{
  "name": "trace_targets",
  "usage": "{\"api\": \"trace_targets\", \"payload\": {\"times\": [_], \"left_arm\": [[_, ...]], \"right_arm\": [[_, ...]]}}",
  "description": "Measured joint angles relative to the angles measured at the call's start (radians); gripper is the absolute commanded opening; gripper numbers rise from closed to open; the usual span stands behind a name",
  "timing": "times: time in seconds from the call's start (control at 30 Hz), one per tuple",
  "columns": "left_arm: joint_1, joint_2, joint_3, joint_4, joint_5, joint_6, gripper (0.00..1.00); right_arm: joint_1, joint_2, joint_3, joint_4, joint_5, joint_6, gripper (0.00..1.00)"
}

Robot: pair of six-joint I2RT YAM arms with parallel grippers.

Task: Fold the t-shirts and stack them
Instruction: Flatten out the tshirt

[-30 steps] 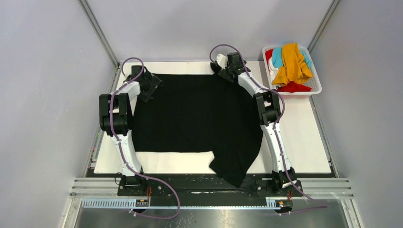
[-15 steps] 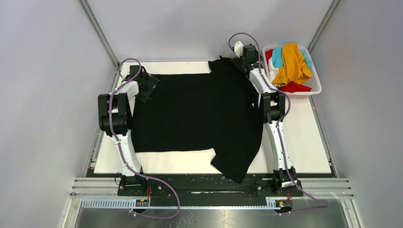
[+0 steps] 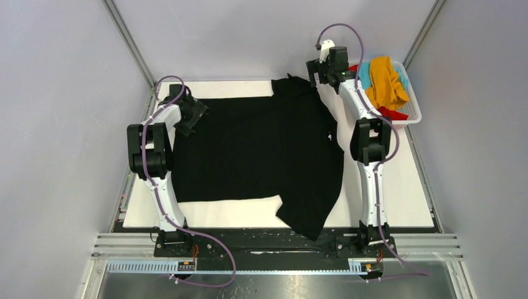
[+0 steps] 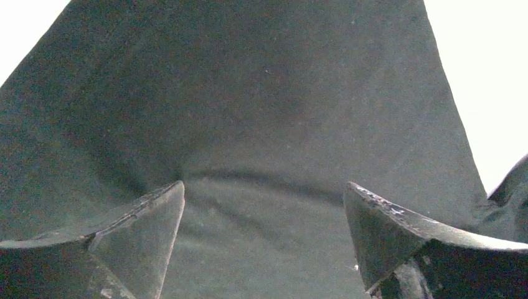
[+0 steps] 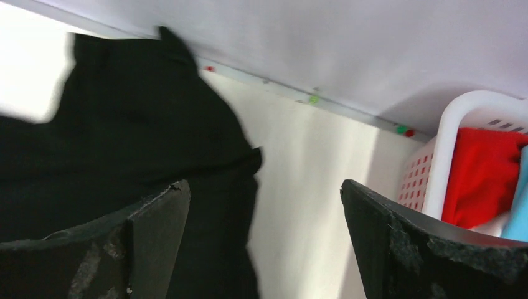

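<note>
A large black t-shirt (image 3: pixel 255 156) lies spread over the white table (image 3: pixel 398 180). Its far right part is bunched at the back edge and its near right corner hangs over the front. My left gripper (image 3: pixel 197 116) is open low over the shirt's far left corner; in the left wrist view black fabric (image 4: pixel 261 112) fills the gap between the fingers (image 4: pixel 146 233). My right gripper (image 3: pixel 317 72) is open and empty, raised between the bunched cloth (image 5: pixel 124 137) and the basket. Mustard-orange (image 3: pixel 383 84), teal-blue (image 3: pixel 363 72) and red (image 3: pixel 392 114) t-shirts are heaped in the basket.
The white slotted basket (image 3: pixel 411 116) stands at the table's far right corner, its wall (image 5: pixel 445 146) close to my right fingers. Grey walls and metal frame rails enclose the table on three sides. Both arm bases sit on the black bar at the front.
The right arm swung right and back, from the shirt's far edge toward the basket, leaving the shirt's far right part bunched up. The left arm shifted only slightly.
</note>
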Motion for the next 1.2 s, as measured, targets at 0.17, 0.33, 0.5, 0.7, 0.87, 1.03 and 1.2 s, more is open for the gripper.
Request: {"api": "trace_targets", "payload": {"times": [0.17, 0.33, 0.5, 0.7, 0.87, 1.03, 1.2], "left_arm": [[-0.018, -0.090, -0.043, -0.017, -0.024, 0.019, 0.99], [-0.058, -0.238, -0.151, -0.022, -0.028, 0.032, 0.99], [-0.129, -0.278, -0.258, -0.036, -0.006, 0.045, 0.99], [-0.206, -0.183, -0.263, -0.055, 0.042, 0.041, 0.99], [-0.191, -0.079, -0.121, -0.051, 0.075, 0.039, 0.99], [-0.183, 0.051, 0.072, -0.062, 0.087, 0.039, 0.99], [-0.181, 0.130, 0.203, -0.077, 0.090, 0.053, 0.99]], "right_arm": [[0.046, -0.250, -0.230, -0.030, -0.075, 0.140, 1.00], [0.183, -0.507, -0.583, -0.044, -0.077, 0.259, 0.99], [0.272, -0.598, -0.828, -0.130, -0.081, 0.418, 1.00], [0.234, -0.586, -0.980, -0.238, -0.079, 0.566, 0.99], [0.188, -0.486, -0.908, -0.273, -0.082, 0.650, 1.00], [0.099, -0.397, -0.769, -0.286, -0.098, 0.709, 0.99], [0.043, -0.339, -0.651, -0.282, -0.093, 0.702, 1.00]]}}
